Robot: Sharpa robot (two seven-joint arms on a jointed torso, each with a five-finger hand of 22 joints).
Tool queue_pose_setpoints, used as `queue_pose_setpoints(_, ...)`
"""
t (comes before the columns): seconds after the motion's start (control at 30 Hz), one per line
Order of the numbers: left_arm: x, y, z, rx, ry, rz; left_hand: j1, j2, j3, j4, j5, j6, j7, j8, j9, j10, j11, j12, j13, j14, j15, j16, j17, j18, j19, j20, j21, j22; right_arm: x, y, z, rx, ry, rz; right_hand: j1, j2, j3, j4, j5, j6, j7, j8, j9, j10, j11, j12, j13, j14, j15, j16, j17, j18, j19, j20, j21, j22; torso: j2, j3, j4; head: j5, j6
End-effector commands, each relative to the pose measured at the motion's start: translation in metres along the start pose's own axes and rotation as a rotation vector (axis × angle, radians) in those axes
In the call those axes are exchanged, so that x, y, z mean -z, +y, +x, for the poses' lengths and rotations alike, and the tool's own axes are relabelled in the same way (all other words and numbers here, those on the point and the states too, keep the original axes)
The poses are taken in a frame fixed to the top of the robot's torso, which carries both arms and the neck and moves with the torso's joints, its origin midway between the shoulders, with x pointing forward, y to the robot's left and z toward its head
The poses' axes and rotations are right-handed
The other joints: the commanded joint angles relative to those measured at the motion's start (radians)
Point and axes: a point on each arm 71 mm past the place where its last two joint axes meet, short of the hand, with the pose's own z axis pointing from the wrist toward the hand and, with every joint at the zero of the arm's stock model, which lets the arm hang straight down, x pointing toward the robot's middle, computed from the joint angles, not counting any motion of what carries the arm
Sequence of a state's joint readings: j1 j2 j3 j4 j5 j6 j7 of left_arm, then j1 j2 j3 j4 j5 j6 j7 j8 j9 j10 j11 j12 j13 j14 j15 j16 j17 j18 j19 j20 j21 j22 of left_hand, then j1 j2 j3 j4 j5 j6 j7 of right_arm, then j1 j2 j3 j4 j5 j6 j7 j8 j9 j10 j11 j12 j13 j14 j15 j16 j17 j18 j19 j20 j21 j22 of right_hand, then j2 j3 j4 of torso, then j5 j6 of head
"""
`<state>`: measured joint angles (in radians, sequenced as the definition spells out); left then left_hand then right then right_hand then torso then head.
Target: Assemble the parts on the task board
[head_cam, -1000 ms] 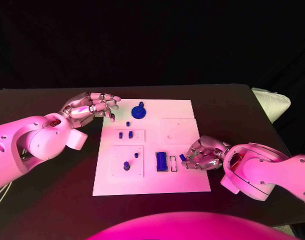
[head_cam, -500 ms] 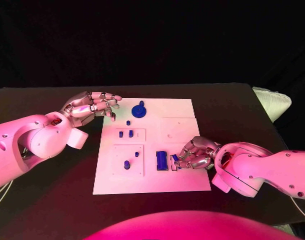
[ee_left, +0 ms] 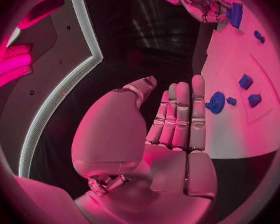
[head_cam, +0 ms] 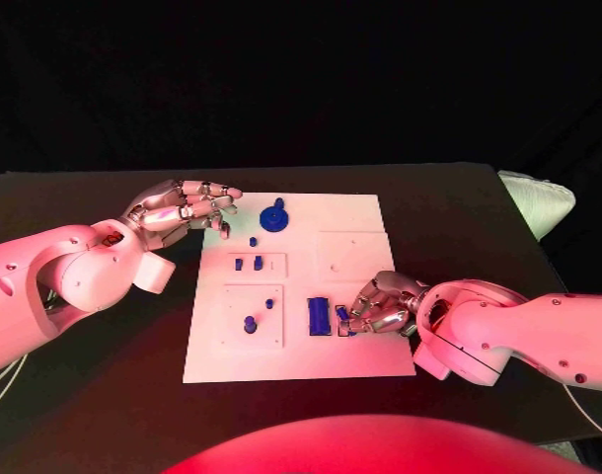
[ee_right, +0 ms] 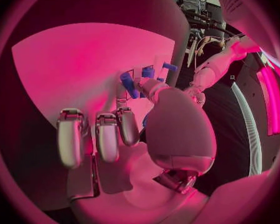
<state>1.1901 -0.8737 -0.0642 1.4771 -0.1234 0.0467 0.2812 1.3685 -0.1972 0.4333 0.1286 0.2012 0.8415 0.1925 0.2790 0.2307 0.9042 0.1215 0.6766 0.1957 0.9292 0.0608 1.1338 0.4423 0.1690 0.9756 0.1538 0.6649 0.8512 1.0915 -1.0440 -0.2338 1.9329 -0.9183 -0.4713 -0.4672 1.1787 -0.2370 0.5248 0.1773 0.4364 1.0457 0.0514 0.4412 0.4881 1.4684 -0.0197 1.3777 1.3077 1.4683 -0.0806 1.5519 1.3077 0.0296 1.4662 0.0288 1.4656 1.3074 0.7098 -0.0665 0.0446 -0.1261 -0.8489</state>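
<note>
Fingertips of the right hand [head_cam: 387,305] were bunched together low over the near right part of the flat white task board [head_cam: 365,222], and a small slim blue peg [head_cam: 341,319] sat at their tips; in the right wrist view that peg [ee_right: 129,84] stood out just beyond the thumb, seemingly pinched between thumb and a finger while the other fingers [ee_right: 107,137] hung curled beside it. Just beside those fingertips, on the side toward the other arm, an upright dark blue rectangular block [head_cam: 319,316] stood on the board. Further from them in that direction lay a raised white square panel carrying a small blue round-headed piece [head_cam: 250,324] and a tiny blue stud [head_cam: 268,303].

Fingers of the left hand [head_cam: 181,210] were curled partway, apart from one another, grasping nothing, held above the dark table [head_cam: 88,197] just off the board's far left corner; the left wrist view showed them [ee_left: 180,115] side by side with an empty palm. Near those fingertips, on the board, lay a blue round disc with a knob [head_cam: 274,217], then a small blue dot-like stud [head_cam: 253,242], and beyond it two short blue pegs [head_cam: 249,264] standing on a small white panel
</note>
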Motion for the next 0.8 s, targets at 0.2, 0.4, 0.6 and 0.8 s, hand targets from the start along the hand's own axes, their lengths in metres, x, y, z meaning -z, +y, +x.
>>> queue_pose_setpoints(0.2,-0.0006,-0.0003,0.0025,0.004,0.026,0.001,-0.002,0.008,0.002,0.005,-0.002,-0.008,-0.002,0.004,-0.001,-0.007,0.0,0.003,0.002,-0.002,-0.002,-0.001,0.001,0.014,0.009,0.001,-0.007,-0.001,-0.0005,-0.0001,0.0025,0.025,0.005,0.006,-0.041,0.004,-0.02,0.013,-0.009,0.012,-0.002,-0.003,-0.006,0.045,-0.006,0.006,0.184,0.096,-0.006,0.003,0.238,-0.009,0.081,-0.01,0.0,0.236,0.0,0.0007,-0.0005,0.0,-0.001)
queue_pose_setpoints(0.4,-0.0006,-0.0002,0.0026,0.004,0.027,-0.001,-0.002,0.008,0.002,0.005,-0.002,-0.008,-0.002,0.004,-0.002,-0.007,0.0,0.003,0.002,-0.002,-0.002,-0.001,0.001,0.014,0.009,0.001,-0.007,-0.001,-0.0007,0.001,0.0019,0.025,-0.008,-0.003,-0.066,0.009,-0.036,0.034,-0.023,0.015,-0.002,-0.007,-0.01,0.046,-0.005,0.007,0.185,0.097,-0.006,0.004,0.239,-0.01,0.081,-0.009,0.002,0.237,0.0,0.0009,-0.0004,0.0,0.0)
queue_pose_setpoints(0.6,-0.0004,-0.0001,0.0025,0.004,0.027,-0.003,-0.003,0.008,0.001,0.007,-0.002,-0.008,-0.002,0.004,-0.002,-0.008,0.0,0.004,0.002,-0.002,-0.002,-0.001,0.001,0.014,0.009,0.001,-0.008,-0.001,-0.0006,0.0026,0.0023,0.026,-0.009,-0.018,-0.09,-0.004,-0.073,0.054,0.027,0.019,-0.001,-0.011,-0.013,0.046,-0.004,0.008,0.186,0.097,-0.005,0.004,0.24,-0.01,0.081,-0.009,0.003,0.237,0.0,0.0006,-0.0003,0.0,-0.002)
queue_pose_setpoints(0.8,-0.0004,0.0001,0.0025,0.005,0.029,-0.005,-0.003,0.008,0.001,0.007,-0.002,-0.008,-0.002,0.004,-0.002,-0.008,0.0,0.004,0.002,-0.002,-0.002,-0.001,0.001,0.014,0.009,0.001,-0.008,-0.001,-0.0006,0.0034,0.0026,0.028,-0.006,-0.027,-0.102,-0.01,-0.092,0.066,0.026,0.02,0.0,-0.013,-0.015,0.046,-0.003,0.008,0.186,0.097,-0.004,0.004,0.239,-0.01,0.081,-0.008,0.004,0.237,-0.001,0.0002,0.0002,0.0,-0.002)
